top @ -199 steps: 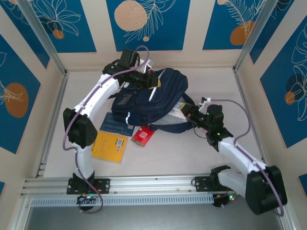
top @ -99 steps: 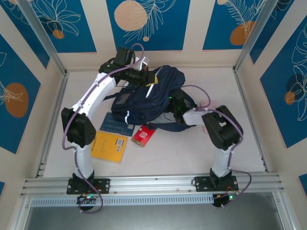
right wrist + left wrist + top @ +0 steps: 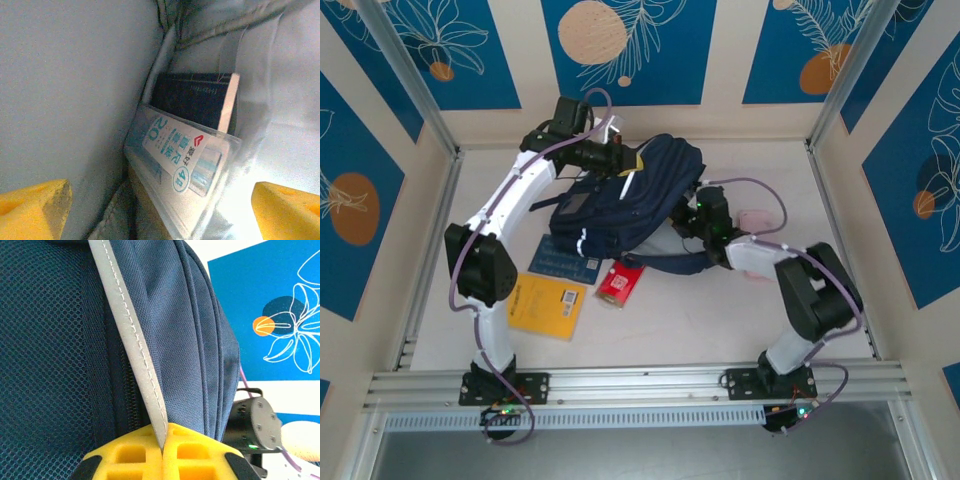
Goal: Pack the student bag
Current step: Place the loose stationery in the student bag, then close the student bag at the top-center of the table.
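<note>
The left tool (image 3: 164, 450) is clamped on the grey stripe (image 3: 132, 340) of the bag (image 3: 640, 195). The right tool (image 3: 160, 205) gapes wide, empty; its wrist view shows a dark book (image 3: 192, 102) and clear case (image 3: 175, 165) inside.

student bag (image 3: 190, 315): navy woven cloth, matt, fine weave
mesh panel (image 3: 45, 350): dark open net fabric
stripe (image 3: 131, 335): smooth grey tape, stitched, slight sheen
left tool (image 3: 164, 455): yellow matt pads, moulded cells
lining (image 3: 60, 75): pale grey smooth cloth
case (image 3: 180, 175): clear glossy plastic
book (image 3: 195, 105): dark matt cover, paper edge
rail (image 3: 620, 385): brushed metal
worktop (image 3: 700, 320): white, matt
</note>
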`<action>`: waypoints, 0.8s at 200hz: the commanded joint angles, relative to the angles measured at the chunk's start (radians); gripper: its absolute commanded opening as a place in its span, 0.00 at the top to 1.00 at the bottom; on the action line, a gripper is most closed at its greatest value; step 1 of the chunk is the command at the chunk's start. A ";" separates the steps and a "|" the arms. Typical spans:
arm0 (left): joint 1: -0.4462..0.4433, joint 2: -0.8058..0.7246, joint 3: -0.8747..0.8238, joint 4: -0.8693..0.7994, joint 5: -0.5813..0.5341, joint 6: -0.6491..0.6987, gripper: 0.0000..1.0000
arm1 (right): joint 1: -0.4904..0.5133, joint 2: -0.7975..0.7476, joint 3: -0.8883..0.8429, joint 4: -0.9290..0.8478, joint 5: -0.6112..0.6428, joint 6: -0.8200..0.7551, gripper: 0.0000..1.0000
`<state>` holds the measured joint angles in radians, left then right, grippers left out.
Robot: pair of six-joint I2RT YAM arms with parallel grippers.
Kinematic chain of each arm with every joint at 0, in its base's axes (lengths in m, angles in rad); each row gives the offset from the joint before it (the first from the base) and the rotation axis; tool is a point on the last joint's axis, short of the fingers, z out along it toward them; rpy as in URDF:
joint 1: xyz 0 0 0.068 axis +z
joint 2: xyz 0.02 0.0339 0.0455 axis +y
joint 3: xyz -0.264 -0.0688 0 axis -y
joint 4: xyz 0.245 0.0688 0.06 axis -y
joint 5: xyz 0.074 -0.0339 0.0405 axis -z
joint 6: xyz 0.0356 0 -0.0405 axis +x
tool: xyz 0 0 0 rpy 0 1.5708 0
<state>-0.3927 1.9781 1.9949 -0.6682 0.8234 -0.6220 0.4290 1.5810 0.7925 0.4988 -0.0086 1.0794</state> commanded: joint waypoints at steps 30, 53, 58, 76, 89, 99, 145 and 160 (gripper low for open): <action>0.016 -0.024 -0.054 0.122 0.028 -0.009 1.00 | -0.018 -0.320 -0.150 -0.325 0.142 -0.114 0.13; 0.014 0.002 -0.028 0.124 0.019 -0.012 1.00 | -0.011 -0.497 -0.169 -0.509 0.209 -0.177 0.17; 0.014 0.013 -0.014 0.120 0.014 -0.013 1.00 | -0.011 -0.536 -0.174 -0.544 0.227 -0.183 0.17; 0.014 0.062 0.079 0.077 -0.034 0.004 1.00 | -0.021 -0.668 -0.215 -0.616 0.229 -0.197 0.18; 0.017 0.133 0.211 -0.012 -0.092 0.052 1.00 | -0.040 -0.757 -0.257 -0.625 0.177 -0.193 0.18; 0.022 0.182 0.316 -0.053 -0.132 0.076 1.00 | -0.056 -0.819 -0.280 -0.634 0.134 -0.185 0.18; 0.087 0.318 0.537 0.005 -0.216 0.034 0.99 | -0.087 -0.956 -0.268 -0.726 0.025 -0.201 0.21; 0.070 0.338 0.531 0.011 -0.209 0.076 0.86 | -0.087 -0.959 -0.240 -0.766 0.012 -0.224 0.22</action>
<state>-0.3538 2.2936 2.4798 -0.7284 0.6586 -0.5865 0.3454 0.6361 0.5056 -0.1757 0.0666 0.9058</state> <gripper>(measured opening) 0.053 0.786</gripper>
